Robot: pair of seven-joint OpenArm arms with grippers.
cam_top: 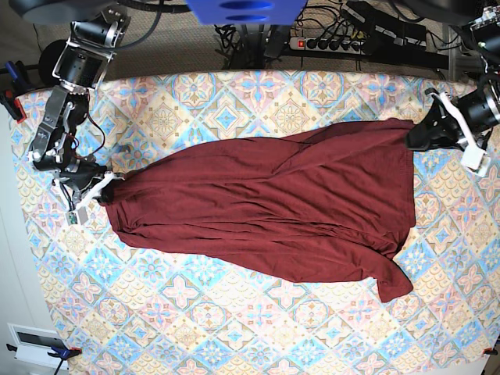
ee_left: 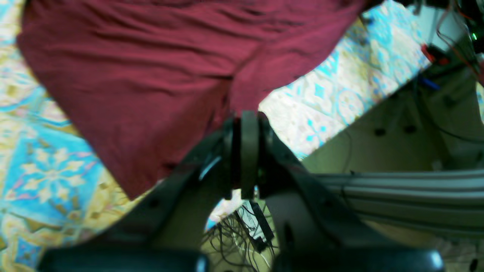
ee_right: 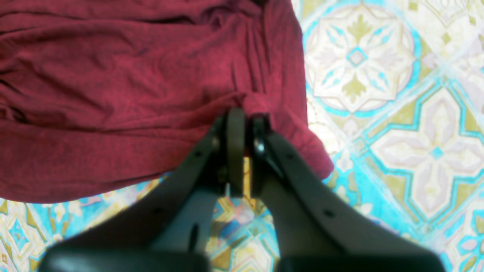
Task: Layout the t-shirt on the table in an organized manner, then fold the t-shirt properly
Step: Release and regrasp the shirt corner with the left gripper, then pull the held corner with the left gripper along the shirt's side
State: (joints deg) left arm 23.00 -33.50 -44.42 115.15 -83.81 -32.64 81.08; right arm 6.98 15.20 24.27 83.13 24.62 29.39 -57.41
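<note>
T-shirt (cam_top: pixel 273 211) edges inside pinched claws

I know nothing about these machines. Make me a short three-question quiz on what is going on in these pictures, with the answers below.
1. True or false: both claws are shut on the t-shirt.
2. Where does the left claw grip the cloth in the base view: (a) an upper corner at the picture's right, (b) the middle, (c) the bottom edge?
3. What covers the table?

Key
1. True. The left claw and the right claw each pinch an edge of the shirt, which is stretched between them.
2. (a).
3. A cloth with a blue, pink and cream tile pattern.
</note>
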